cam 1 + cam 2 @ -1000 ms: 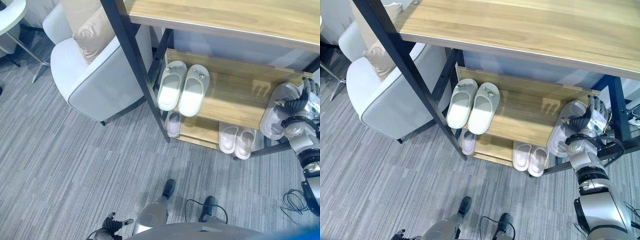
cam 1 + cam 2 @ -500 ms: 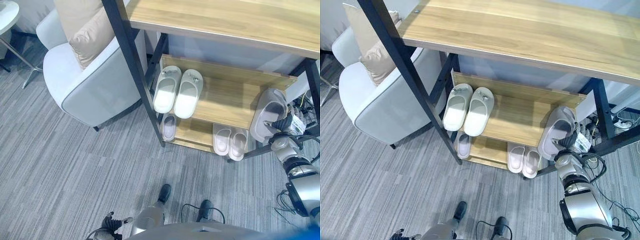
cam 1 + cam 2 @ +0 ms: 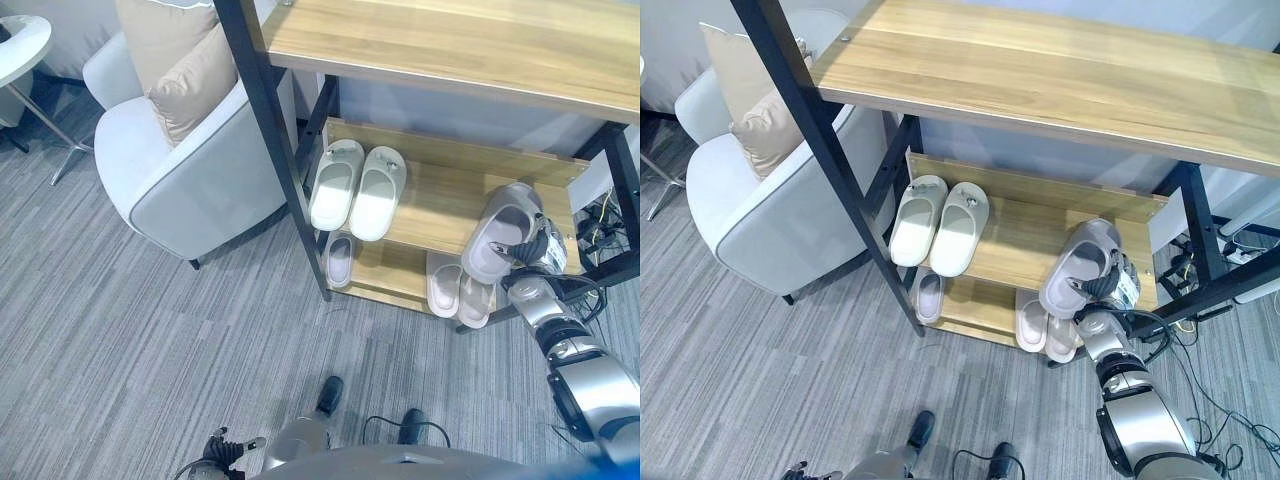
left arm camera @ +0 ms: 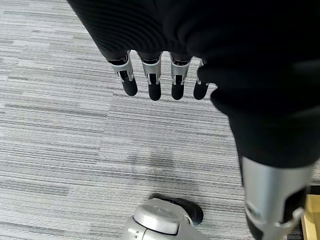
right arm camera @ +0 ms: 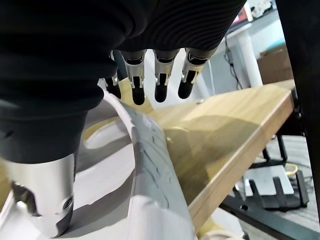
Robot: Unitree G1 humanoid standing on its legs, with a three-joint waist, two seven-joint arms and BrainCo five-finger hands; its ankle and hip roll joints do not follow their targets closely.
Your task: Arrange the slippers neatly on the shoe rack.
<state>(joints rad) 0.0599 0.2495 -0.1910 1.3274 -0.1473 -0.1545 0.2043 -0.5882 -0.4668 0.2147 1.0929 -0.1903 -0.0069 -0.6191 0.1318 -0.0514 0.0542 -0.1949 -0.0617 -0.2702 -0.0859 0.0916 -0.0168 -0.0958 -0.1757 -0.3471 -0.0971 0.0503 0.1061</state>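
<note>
Right hand open at a grey slipper, thumb inside it, fingers not yet closed on its side wall; the slipper rests on the right part of the middle shelf of the shoe rack. A white pair lies side by side at the shelf's left end; a pink pair and a single slipper occupy the lower shelf. Left hand hangs over the carpet, fingers straight and released. Risks, as judged: the soft wall may slip from the pinch, or the toe may catch the shelf's front edge, leaving the slipper crooked or fallen.
</note>
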